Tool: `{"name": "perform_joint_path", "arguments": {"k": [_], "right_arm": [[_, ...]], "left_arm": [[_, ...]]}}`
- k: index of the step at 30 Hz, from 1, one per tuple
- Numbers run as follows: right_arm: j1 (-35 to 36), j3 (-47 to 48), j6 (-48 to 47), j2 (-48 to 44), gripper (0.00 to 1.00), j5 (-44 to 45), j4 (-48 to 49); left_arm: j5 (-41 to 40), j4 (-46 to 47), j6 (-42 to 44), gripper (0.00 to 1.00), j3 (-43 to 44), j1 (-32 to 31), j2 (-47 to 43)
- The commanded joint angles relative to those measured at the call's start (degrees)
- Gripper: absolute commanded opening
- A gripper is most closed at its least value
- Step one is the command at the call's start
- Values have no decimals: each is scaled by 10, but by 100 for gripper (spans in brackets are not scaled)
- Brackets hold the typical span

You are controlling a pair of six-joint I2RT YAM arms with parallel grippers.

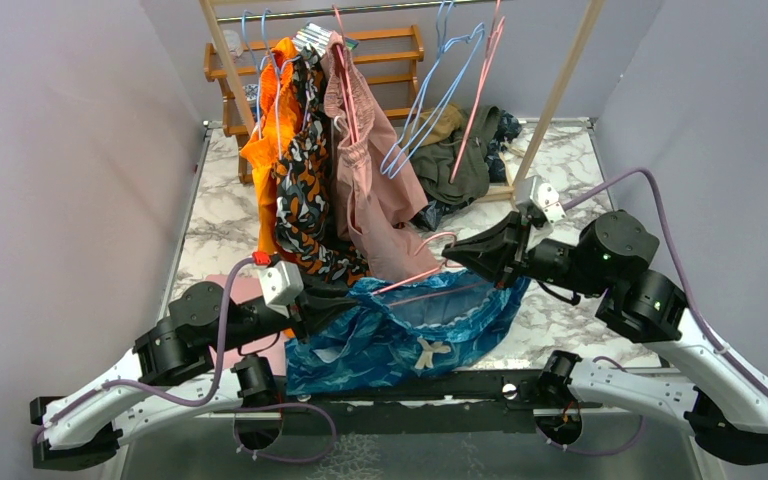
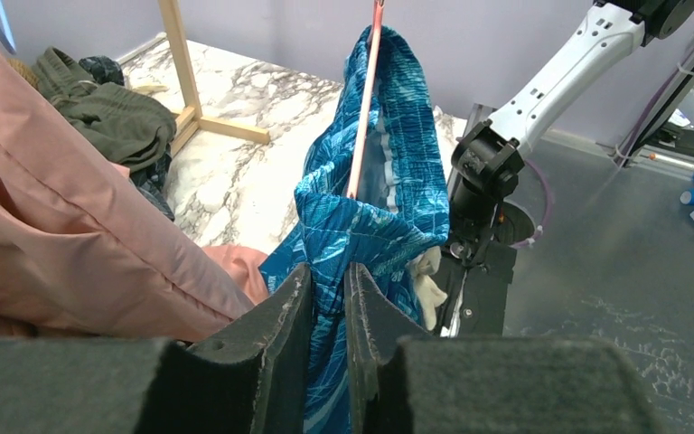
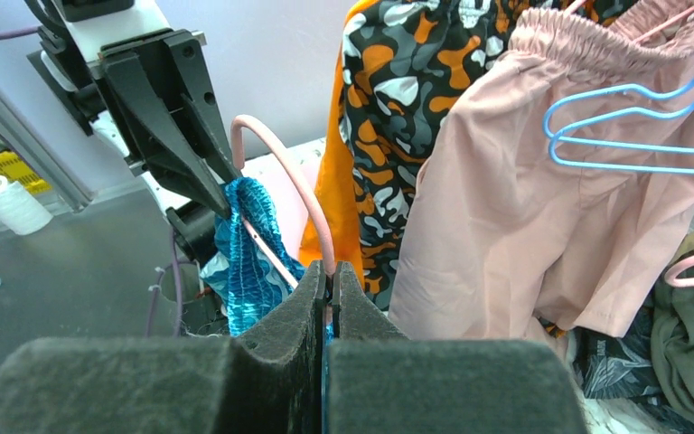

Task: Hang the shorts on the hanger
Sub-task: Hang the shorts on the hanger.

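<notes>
Left gripper [image 2: 330, 273] pinches the shorts [image 2: 389, 217], right gripper [image 3: 332, 269] clamps the hanger [image 2: 367, 90], above a marble table [image 1: 218, 222] between lilac walls [image 1: 60, 150].

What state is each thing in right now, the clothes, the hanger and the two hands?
teal leaf-print shorts: held up, pink hanger running inside them.
pink hanger: gripped, off the rack.
left hand: shut on the teal leaf-print shorts.
right hand: shut on the pink hanger.
dusty-pink shorts: hanging on the rack.
orange-black patterned shorts: hanging on the rack.
olive garment: heaped on the table.
</notes>
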Motion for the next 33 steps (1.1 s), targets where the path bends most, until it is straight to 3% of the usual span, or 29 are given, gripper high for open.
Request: {"name": "perform_joint_path", "arguments": {"k": [1, 8, 15, 24, 33], "right_arm": [[2, 24, 2, -12, 1, 0, 6], [3, 7, 26, -17, 1, -32, 22], [2, -1, 42, -21, 1, -44, 52], [2, 6, 28, -23, 1, -29, 25], [2, 4, 23, -1, 1, -29, 26]], "left_arm": [[-16, -19, 15, 19, 22, 0, 7], [-42, -17, 16, 20, 22, -1, 8], [-37, -29, 20, 41, 31, -1, 62], [-26, -32, 22, 66, 83, 0, 36], [35, 13, 65, 70, 179, -1, 136]]}}
